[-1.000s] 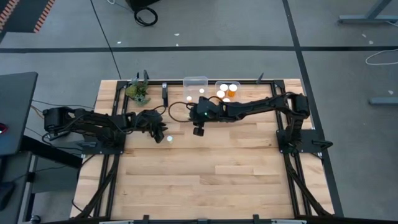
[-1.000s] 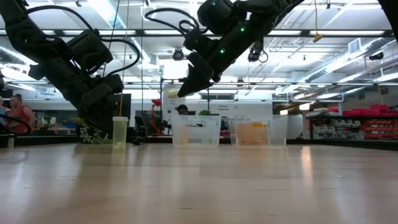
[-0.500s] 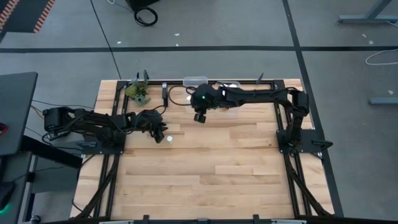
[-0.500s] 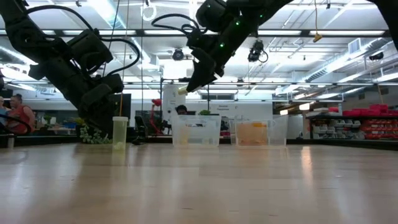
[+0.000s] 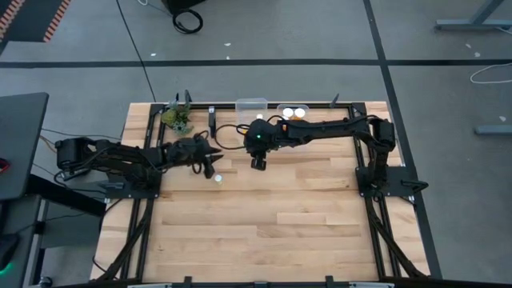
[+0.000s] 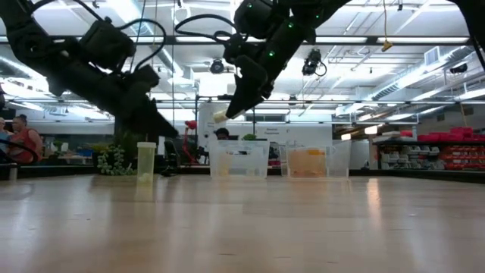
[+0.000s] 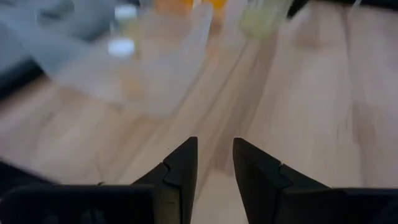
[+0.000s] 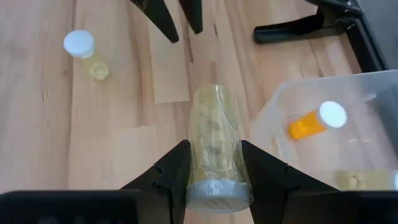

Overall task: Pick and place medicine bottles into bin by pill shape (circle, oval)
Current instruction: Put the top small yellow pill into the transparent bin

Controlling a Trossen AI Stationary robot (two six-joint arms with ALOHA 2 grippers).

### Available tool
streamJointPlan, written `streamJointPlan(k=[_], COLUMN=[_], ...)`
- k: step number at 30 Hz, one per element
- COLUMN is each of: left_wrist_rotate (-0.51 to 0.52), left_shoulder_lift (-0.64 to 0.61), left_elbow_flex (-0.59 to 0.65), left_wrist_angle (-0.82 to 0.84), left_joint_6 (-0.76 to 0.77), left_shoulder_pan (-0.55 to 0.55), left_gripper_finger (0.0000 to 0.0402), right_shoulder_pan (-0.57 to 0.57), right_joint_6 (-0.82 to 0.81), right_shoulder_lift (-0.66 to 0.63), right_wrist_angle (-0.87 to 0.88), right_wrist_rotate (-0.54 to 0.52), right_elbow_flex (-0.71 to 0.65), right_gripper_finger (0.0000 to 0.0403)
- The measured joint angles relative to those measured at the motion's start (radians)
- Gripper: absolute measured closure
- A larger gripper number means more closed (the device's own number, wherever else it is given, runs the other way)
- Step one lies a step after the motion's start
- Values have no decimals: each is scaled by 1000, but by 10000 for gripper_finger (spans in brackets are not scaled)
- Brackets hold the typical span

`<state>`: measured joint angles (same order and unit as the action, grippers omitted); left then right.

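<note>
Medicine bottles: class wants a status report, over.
Right end effector shut on a pale bottle, held above the table near the bins. Left end effector empty, open, beside the standing bottle. Nothing blocking.

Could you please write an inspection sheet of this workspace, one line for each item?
Surface: pale wooden plank table, black frame.
Job's things: pale yellow bottle with white cap upright on the table; two clear plastic bins at the far edge, both holding bottles, some of them orange.
Clutter: green plant sprig.
Grippers: left gripper open, empty, beside the standing bottle; right gripper shut on a clear pale bottle near the bins.
Cables: black loop on the floor.
Surroundings: grey floor; person seated far behind.
</note>
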<state>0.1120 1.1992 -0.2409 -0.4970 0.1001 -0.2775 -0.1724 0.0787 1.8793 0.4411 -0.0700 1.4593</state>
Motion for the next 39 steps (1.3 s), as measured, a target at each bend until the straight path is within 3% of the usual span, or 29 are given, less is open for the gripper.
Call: streamJointPlan(k=[7,14,19,39], left_wrist_rotate=[26,6,9,34], left_shoulder_lift=[0,30,94,160], left_elbow_flex=[-2,-159,-235,-278], left_wrist_angle=[-137,55,63,62], left_joint_6=[-37,-3,-8,-16], left_shoulder_pan=[0,23,57,69], left_gripper_finger=[292,292,292,292], right_shoulder_pan=[6,7,17,31], right_joint_6=[0,-7,-8,-10], right_shoulder_lift=[11,11,11,-8], right_wrist_angle=[4,3,6,15], right_wrist_rotate=[1,2,9,20], right_elbow_flex=[-1,6,6,6], right_gripper_finger=[265,265,265,265])
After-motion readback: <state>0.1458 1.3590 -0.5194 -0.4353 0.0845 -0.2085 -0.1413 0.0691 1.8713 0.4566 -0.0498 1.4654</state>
